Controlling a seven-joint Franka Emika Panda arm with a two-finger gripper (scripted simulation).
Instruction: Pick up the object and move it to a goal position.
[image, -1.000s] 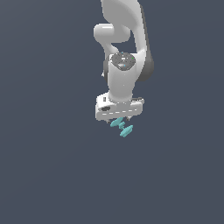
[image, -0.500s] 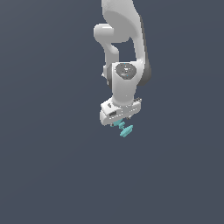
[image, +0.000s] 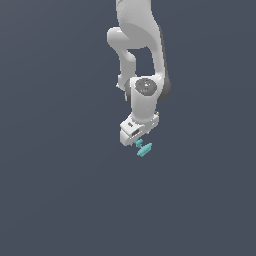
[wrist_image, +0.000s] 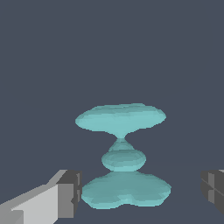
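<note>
Tool (wrist_image: 140, 192) white with dark grey blocky fingertips (wrist_image: 70, 192), spread wide apart, one to each side of the object, neither touching it in the wrist view. In the exterior view, tool (image: 136, 140) pointed downward at the end of the white arm (image: 145, 95), fingers themselves too small to make out there.

Object (wrist_image: 122, 153) teal-cyan, smooth and slightly translucent, made of rounded lobes stacked along a thin stem: a broad flat lobe at the far end, a small oval lobe in the middle, a broad lobe nearest the camera lying between the fingertips. In the exterior view, object (image: 144, 148) just below the tool, toward the exterior view's right, very small against the arm.

Arm glossy white with a grey disc at the wrist joint, rising out of the top of the exterior view.

Surroundings a uniform, flat, dark slate-grey (image: 50, 190), untextured, no edge or horizon discernible; cannot tell whether the object rests on a surface.
</note>
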